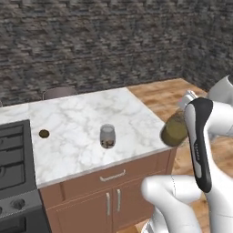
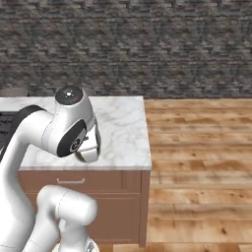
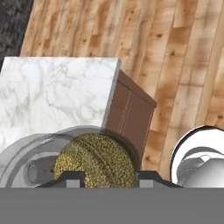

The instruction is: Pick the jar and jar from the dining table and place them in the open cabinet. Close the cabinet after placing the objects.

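We find the two-finger gripper (image 3: 105,178) pinching the taller clear glass jar with olive-green filling (image 3: 95,161); in the hand view its dark fingertips (image 3: 70,178) sit at either side of the jar's round body. In the left base view this jar (image 1: 174,129) is carried tilted in the air, off the right end of the long white grey-veined marble dining table (image 1: 82,118) and above the wooden plank floor (image 1: 168,98). We read no label, brand or writing on the jar.

The shorter clear glass jar with brown chunks (image 1: 107,136) stands upright on the table, near its front edge, well apart from the held jar. A small brown round lump (image 1: 44,134) lies further left, close to the black gas hob (image 1: 13,150).

The table's right edge and corner lie just beside the carried jar. Beyond that edge, the floor (image 2: 197,162) runs open to the dark stone wall (image 2: 147,49).
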### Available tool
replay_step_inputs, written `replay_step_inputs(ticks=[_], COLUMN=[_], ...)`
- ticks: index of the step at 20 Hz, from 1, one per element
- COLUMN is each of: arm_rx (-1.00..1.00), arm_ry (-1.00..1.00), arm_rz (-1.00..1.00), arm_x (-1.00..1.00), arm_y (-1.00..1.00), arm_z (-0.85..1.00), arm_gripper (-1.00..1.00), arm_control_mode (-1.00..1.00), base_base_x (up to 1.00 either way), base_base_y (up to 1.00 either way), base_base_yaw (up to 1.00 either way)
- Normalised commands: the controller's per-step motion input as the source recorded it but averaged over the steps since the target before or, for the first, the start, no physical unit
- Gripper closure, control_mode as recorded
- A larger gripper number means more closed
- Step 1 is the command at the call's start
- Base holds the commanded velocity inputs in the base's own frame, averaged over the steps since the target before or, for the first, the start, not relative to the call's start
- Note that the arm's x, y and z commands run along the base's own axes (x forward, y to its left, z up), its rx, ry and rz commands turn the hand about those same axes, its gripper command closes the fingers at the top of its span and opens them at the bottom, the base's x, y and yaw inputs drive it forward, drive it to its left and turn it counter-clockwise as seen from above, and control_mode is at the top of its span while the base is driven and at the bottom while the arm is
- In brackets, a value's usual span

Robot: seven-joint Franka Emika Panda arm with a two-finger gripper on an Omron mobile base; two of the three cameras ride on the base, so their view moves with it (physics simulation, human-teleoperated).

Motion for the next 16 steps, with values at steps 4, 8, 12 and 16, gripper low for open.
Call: replay_step_inputs(ticks=[4,8,12,16], arm_rx=[0.00,0.00,0.00,0.00], arm_ry=[0.00,0.00,0.00,0.00], arm_rz=[0.00,0.00,0.00,0.00], arm_x=[0.00,0.00,0.00,0.00], arm_y=[0.00,0.00,0.00,0.00], arm_z=[0.00,0.00,0.00,0.00], arm_gripper=[1.00,1.00,1.00,1.00], arm_control_mode=[1.00,1.00,1.00,1.00], base_base_x=[-0.16,-0.21,-0.15,-0.15], base_base_y=[0.01,0.00,0.00,0.00], base_base_yaw=[-0.41,-0.40,-0.41,-0.42])
